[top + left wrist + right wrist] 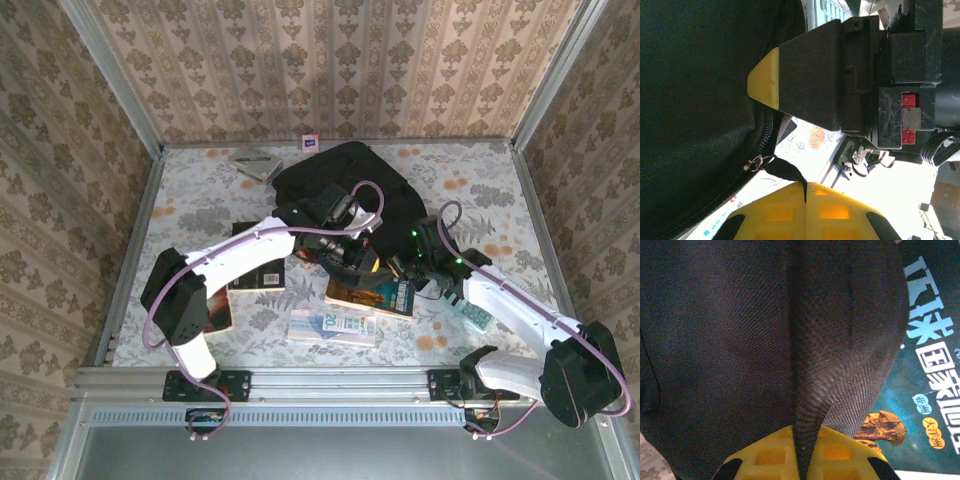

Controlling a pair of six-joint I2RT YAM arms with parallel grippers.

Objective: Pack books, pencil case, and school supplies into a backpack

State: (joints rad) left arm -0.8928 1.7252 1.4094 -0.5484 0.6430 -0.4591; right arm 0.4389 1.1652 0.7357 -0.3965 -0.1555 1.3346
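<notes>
Backpack (pixel 740 315) fabric, pinched in right tool (pixel 801 447)

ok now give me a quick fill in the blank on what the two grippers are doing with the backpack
The left gripper is shut on a black tab by the backpack's ___. The right gripper pinches a fold of the black ___. Both grippers' finger pads are coloured ___.
Missing: zip; backpack; yellow.

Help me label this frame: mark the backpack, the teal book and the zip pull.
backpack (pixel 330 170): top external view, upper fabric panel.
teal book (pixel 912 457): right wrist view, plain part of its cover.
zip pull (pixel 759 162): left wrist view, its metal ring.
</notes>
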